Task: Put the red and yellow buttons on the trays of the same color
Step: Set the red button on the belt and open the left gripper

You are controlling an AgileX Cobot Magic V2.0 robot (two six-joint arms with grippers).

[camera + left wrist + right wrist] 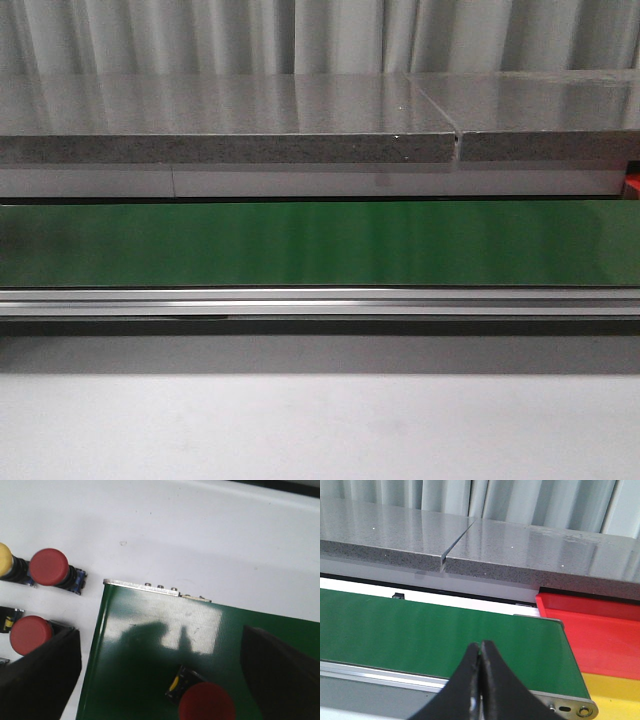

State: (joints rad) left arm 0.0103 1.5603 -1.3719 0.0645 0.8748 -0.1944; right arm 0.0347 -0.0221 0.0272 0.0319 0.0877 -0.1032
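Looking forward from the front camera, neither arm appeared; only the green conveyor belt [320,243], its metal rail [320,300], the grey stone-like slabs [230,125] behind it and a sliver of red at the far right edge [633,185] could be seen, too little of it showing to identify.

In the left wrist view the left gripper [160,680] stood spread wide, its two black fingers [40,675] cut off at the lower corners of the frame, one over the white table [200,535], the other over the belt's end. Between them, on the belt [140,645], lay a red button [206,702] with a black and yellow base, partly cut off by the frame edge; it touched neither finger. Off the belt, on the white surface, stood two more red buttons [48,567] [30,635] and a yellow button [4,560], the yellow one mostly out of frame. The lower red one sat just beside the finger, and contact could not be judged.

The right gripper [481,680] had its dark fingers pressed together, pinching nothing, hovering above the belt's near rail. Beyond the belt's end lay the red tray [600,630] and, nearer, the yellow tray [615,695], both only partly visible and showing no buttons in the parts seen.
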